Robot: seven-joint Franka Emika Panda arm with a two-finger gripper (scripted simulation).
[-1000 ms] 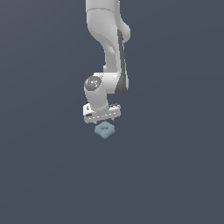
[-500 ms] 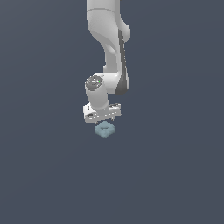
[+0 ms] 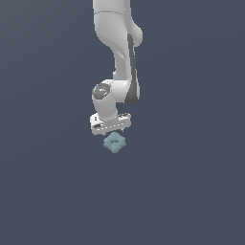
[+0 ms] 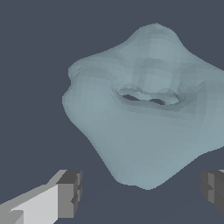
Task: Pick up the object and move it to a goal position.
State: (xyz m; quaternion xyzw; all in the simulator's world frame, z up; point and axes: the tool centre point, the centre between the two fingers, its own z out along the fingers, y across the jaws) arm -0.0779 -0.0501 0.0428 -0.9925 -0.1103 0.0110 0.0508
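Nothing is shifting visibly since earlier: the white gripper [image 3: 111, 129] is hovering wide open and empty just above the small pale blue-grey lumpy object [image 3: 115, 143], needing both fingers [image 4: 65, 199] straddling it before closing

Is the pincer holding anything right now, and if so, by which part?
Nothing is held. The pincer is open, its fingers apart and clear of the blue-grey lump, which lies on the floor just beyond them.
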